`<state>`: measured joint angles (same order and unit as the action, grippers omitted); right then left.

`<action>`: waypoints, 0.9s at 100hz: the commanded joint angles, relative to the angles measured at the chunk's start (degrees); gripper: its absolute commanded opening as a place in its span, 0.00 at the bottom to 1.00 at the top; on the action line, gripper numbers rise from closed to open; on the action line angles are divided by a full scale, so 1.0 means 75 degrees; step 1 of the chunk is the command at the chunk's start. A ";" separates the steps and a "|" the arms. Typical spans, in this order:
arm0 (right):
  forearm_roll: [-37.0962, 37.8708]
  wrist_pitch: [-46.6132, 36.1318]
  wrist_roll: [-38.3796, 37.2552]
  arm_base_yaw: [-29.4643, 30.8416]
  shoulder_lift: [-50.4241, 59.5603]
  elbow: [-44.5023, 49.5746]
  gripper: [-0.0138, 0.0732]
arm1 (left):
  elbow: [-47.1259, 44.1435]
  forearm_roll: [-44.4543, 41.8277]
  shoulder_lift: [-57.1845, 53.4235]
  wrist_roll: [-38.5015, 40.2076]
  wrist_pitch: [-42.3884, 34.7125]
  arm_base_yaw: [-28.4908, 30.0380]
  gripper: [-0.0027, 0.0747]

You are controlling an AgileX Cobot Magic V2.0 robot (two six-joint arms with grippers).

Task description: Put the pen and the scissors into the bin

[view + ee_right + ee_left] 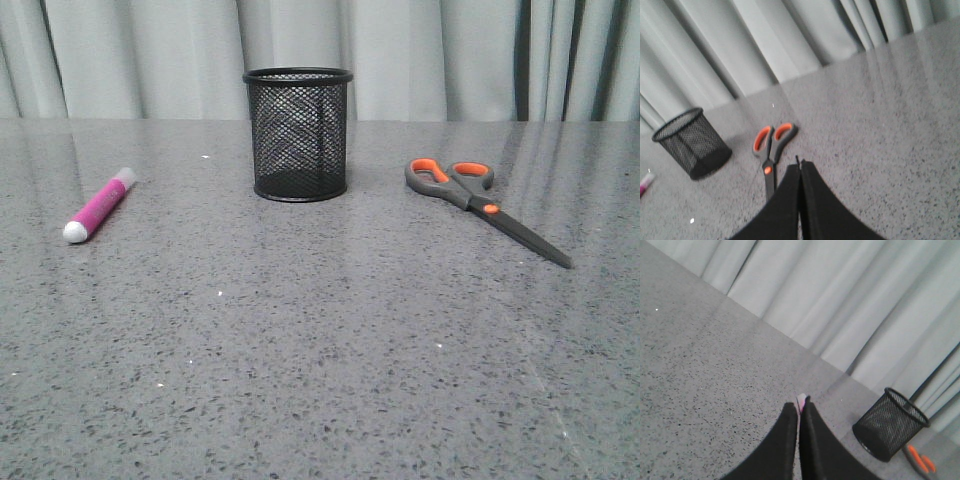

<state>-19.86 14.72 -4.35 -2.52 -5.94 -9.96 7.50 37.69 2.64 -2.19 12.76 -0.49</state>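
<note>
The pink pen (98, 207) lies on the table at the left, white end toward me. In the middle at the back the black mesh bin (298, 135) stands upright. To its right the scissors (480, 203) lie flat and closed, blades pointing to the near right. Neither gripper shows in the front view. In the left wrist view my left gripper (798, 404) is shut and holds nothing; the pen's tip (801, 399) peeks out beyond its fingertips, with the bin (889, 424) off to one side. My right gripper (800, 164) is shut and empty, held above the table with the scissors (771, 145) some way ahead.
The grey speckled table (320, 360) stretches wide in front of the three things. A pale curtain (150, 50) hangs along the table's far edge, just behind the bin.
</note>
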 commanded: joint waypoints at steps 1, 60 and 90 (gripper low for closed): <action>0.0139 0.0108 0.0032 0.0043 -0.0824 -0.0801 0.09 | 0.0839 -0.0916 0.0610 0.0026 0.0407 -0.0058 0.01; 0.0154 0.3015 0.1213 -0.0005 -0.4702 -0.4074 0.09 | 0.4801 -0.1814 0.4431 -0.1116 0.3902 -0.0058 0.01; 0.0114 0.3201 0.1213 -0.0005 -0.4702 -0.4071 0.41 | 0.4908 0.0094 0.5217 -0.2993 0.4065 -0.0058 0.05</action>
<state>-18.65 41.31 3.93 -2.52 -40.97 -38.56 42.16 31.49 40.38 -20.33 46.08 -0.49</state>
